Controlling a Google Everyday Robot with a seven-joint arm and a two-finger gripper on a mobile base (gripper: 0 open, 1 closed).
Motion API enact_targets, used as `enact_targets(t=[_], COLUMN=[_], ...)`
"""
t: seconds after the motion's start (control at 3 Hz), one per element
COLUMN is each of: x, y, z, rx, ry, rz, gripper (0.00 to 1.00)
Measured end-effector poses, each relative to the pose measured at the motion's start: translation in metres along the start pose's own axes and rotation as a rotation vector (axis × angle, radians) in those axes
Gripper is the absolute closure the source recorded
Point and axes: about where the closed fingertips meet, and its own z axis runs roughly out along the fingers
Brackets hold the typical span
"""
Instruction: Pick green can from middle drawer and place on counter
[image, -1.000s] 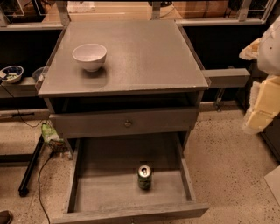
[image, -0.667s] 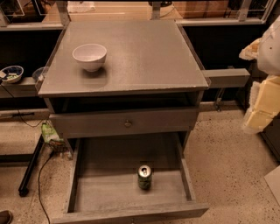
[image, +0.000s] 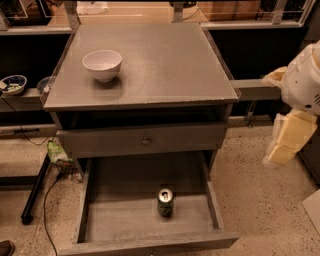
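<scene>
Hanging at the right edge of the view, the tool (image: 285, 144) sits on the end of a white arm (image: 305, 80), above the speckled floor (image: 260, 205) and level with the cabinet's front. It is well apart from the cabinet and touches nothing. Whether it is open or closed cannot be told from this angle, and nothing shows in its grasp.

The green can (image: 165, 202) stands upright on the flat floor of the middle drawer (image: 120, 217), which is pulled out towards the camera. The can is a little right of the drawer's centre line and nearer its front wall than its back, clear of both side walls, with its silver top and tab facing up.

Above the open drawer, a closed drawer front (image: 100, 142) carries a small round knob (image: 145, 141). The bench (image: 170, 60) tops the cabinet, and on it a white bowl (image: 102, 64) rests near the left side. A narrow side shelf (image: 255, 90) runs off to the right, and on the left shelf is a small dark bowl (image: 13, 84). A black cable (image: 46, 197) trails over the floor to the left of the drawer.
</scene>
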Motion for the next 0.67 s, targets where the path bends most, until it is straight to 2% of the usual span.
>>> enact_targets(t=[0.67], x=[0.005], y=[0.013], z=[0.058], rx=[-0.079], ry=[-0.040], rz=[0.011], gripper=[0.00])
